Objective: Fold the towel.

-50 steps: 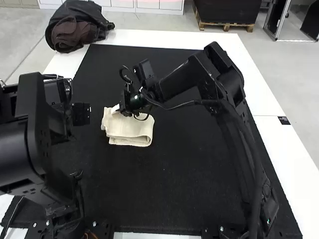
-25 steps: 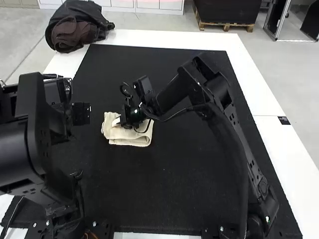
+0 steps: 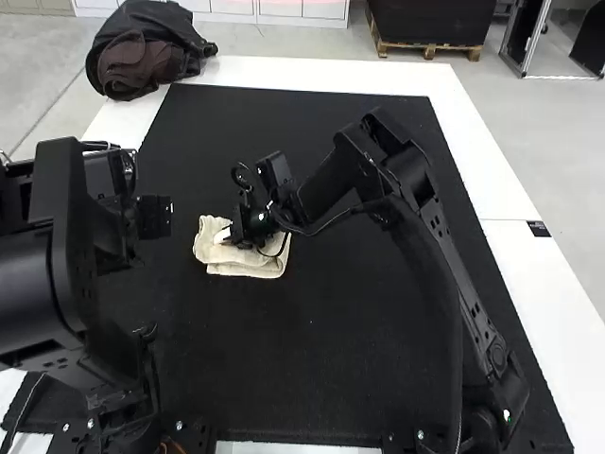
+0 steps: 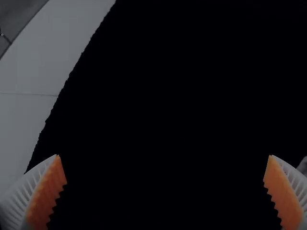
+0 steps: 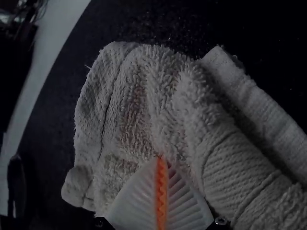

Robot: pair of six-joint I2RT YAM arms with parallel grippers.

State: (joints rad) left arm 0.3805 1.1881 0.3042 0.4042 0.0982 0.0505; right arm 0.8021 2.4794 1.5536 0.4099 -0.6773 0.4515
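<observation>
Under the right tool [image 3: 222, 236], the folded towel [image 3: 246, 266].

We see a cream towel [image 3: 248, 268], black mat [image 3: 331, 350], white table [image 3: 529, 270], white fingers [image 4: 21, 194] and orange pads [image 4: 47, 194].

Table: white top [image 3: 492, 180], its bare border running beyond the right gripper [image 3: 224, 235] and well out to either side of it.
Mat: black [image 3: 312, 350], laid flat on the white top, under the right gripper and all round it.
Towel: cream terry [image 3: 248, 267], folded in layers on the mat, directly beneath the right gripper's tips and touching them.
Label: small, black [image 3: 538, 229], on the white border, well apart to the gripper's right.
Bag: dark [image 3: 142, 47], at the table's far left corner, beyond the gripper.
</observation>
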